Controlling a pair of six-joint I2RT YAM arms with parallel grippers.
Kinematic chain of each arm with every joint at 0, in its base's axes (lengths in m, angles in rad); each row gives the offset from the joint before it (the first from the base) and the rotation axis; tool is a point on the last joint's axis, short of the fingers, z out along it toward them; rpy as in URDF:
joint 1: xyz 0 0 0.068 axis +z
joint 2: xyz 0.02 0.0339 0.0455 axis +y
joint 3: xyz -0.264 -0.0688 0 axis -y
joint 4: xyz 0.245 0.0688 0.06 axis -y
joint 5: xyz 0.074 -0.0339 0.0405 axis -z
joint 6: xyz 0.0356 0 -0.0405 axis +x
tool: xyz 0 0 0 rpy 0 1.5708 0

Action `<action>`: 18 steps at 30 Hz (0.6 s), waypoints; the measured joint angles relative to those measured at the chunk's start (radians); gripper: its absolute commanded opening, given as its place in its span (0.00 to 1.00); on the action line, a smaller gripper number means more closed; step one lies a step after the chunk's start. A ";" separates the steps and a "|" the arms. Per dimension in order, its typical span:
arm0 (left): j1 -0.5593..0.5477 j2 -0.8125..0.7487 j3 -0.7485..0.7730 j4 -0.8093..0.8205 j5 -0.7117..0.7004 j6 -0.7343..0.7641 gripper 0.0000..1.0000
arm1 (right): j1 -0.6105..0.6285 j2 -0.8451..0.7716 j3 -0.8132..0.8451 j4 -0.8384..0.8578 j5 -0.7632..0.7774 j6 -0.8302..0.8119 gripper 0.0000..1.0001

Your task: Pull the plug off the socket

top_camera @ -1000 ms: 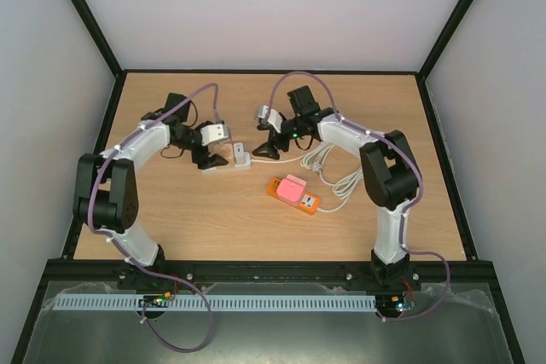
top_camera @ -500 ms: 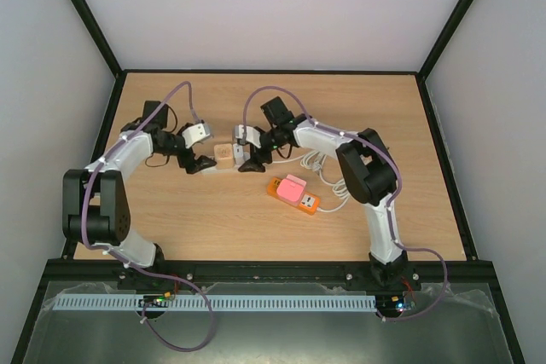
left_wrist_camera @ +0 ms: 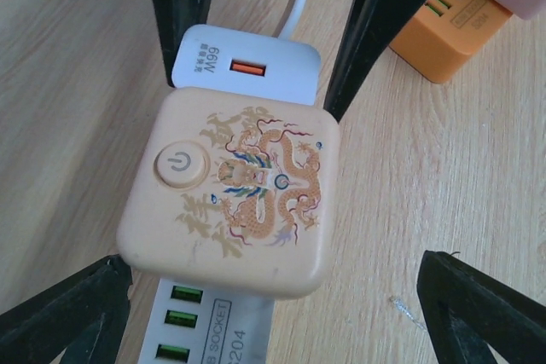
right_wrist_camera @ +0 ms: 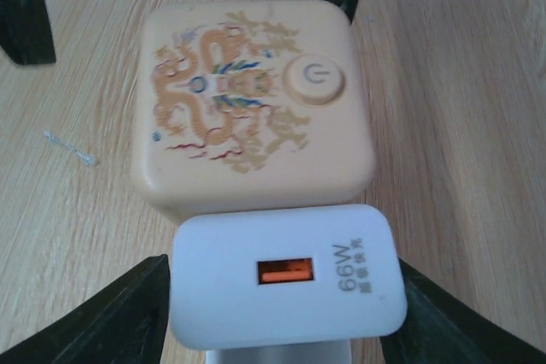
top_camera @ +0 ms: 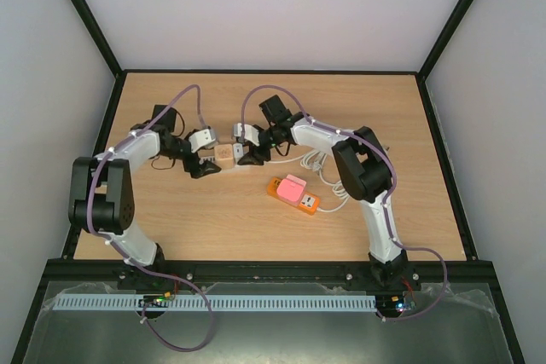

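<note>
A white socket strip lies on the table. A beige cube plug with a dragon print and a white 66W charger plug sit on it side by side. My right gripper is shut on the white charger, one finger on each side. My left gripper is open, its fingers wide apart on either side of the strip's end by the beige cube, touching nothing.
An orange power strip with a pink plug lies to the right on the table. Loose white cable curls behind it, near the right arm. The wooden table has black frame edges.
Both grippers came down to the strip. The right one moved left onto the white charger. The left one drew back off the beige cube, then edged right toward it.
</note>
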 measured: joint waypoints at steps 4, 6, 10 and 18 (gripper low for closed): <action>-0.020 0.031 0.002 -0.003 0.000 0.020 0.92 | 0.000 0.000 -0.001 0.002 -0.001 0.008 0.54; -0.028 0.042 0.003 0.002 -0.003 0.023 0.91 | 0.000 -0.001 -0.012 0.008 -0.004 0.009 0.50; -0.047 0.050 0.003 0.014 -0.015 0.024 0.90 | -0.001 -0.019 -0.054 0.049 -0.012 0.011 0.47; -0.093 0.045 -0.024 0.070 -0.019 0.028 0.80 | -0.001 -0.067 -0.141 0.105 -0.012 0.012 0.45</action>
